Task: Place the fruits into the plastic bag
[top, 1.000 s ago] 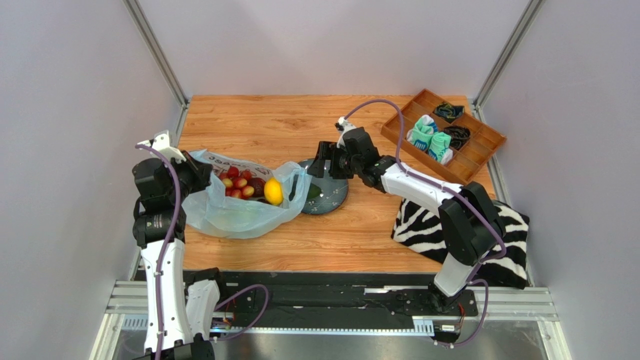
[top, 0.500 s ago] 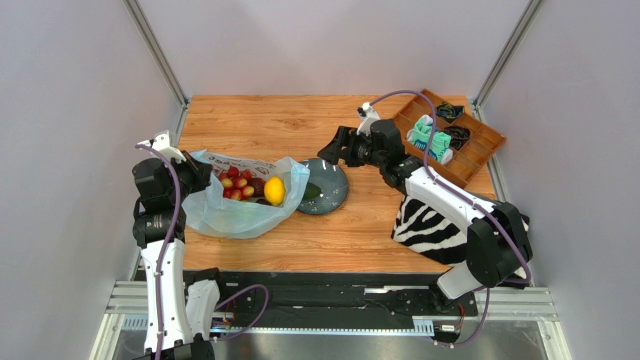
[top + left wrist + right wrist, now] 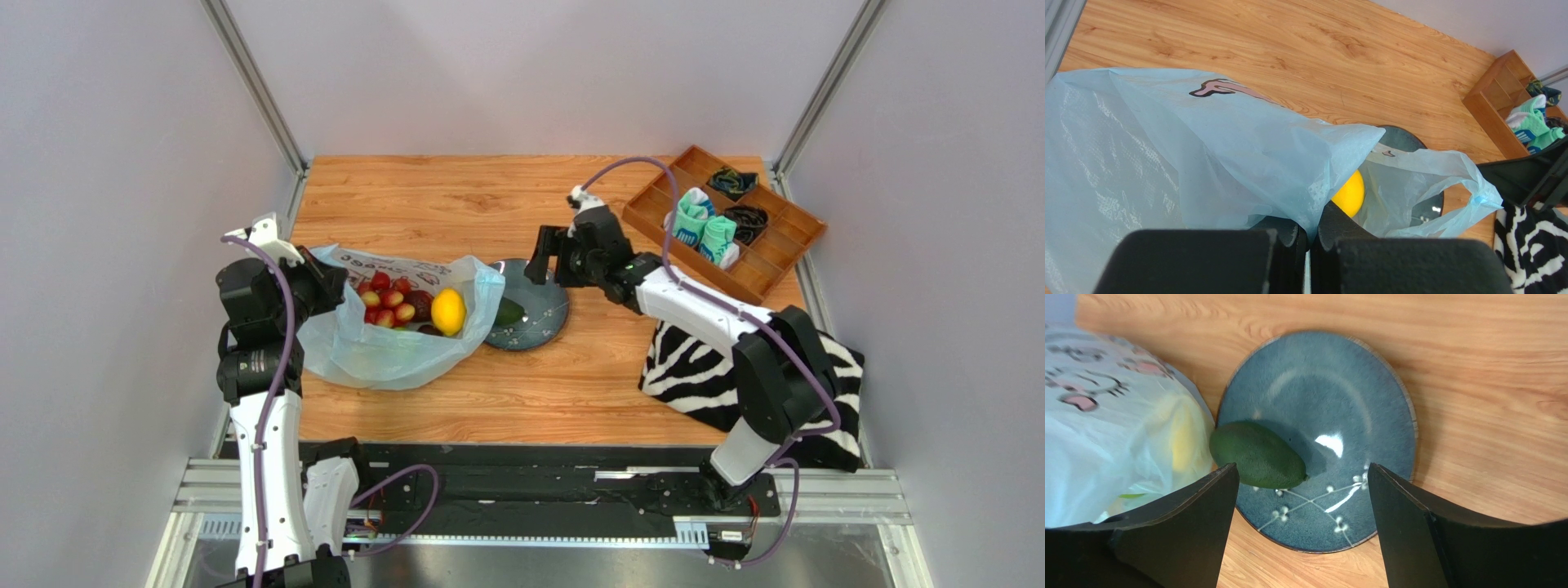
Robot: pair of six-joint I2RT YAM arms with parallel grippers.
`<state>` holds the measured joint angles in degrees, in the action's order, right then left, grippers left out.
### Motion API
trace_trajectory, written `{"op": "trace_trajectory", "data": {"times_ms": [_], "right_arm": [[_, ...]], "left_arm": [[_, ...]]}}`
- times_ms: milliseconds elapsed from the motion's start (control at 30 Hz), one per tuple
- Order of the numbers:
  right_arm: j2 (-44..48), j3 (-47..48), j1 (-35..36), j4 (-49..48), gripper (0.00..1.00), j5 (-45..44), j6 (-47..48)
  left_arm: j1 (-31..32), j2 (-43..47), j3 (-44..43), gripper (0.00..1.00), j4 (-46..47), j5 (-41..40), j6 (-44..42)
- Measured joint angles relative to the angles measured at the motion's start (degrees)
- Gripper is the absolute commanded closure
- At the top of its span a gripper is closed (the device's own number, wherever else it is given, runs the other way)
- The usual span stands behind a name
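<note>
The right gripper (image 3: 1303, 470) is being held with its jaws wide apart over the dark plate (image 3: 1339, 386). The dark green fruit (image 3: 1257, 454) is lying on that plate just ahead of one finger, beside the plastic bag (image 3: 1198, 153). The bag's rim is being pinched by the closed left gripper (image 3: 1309, 228), and the lemon (image 3: 1350, 195) is sitting inside, at the far end from its fingers.
</note>
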<state>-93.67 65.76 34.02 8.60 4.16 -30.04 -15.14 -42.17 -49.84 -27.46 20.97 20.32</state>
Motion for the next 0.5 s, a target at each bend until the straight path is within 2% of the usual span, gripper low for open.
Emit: {"op": "trace_trajectory", "data": {"times_ms": [500], "right_arm": [[-12.68,12.41,12.46,6.49,0.18,-5.42,11.72]], "left_arm": [[0.00,-0.33,0.22,1.00,0.09,0.20,0.04]]}}
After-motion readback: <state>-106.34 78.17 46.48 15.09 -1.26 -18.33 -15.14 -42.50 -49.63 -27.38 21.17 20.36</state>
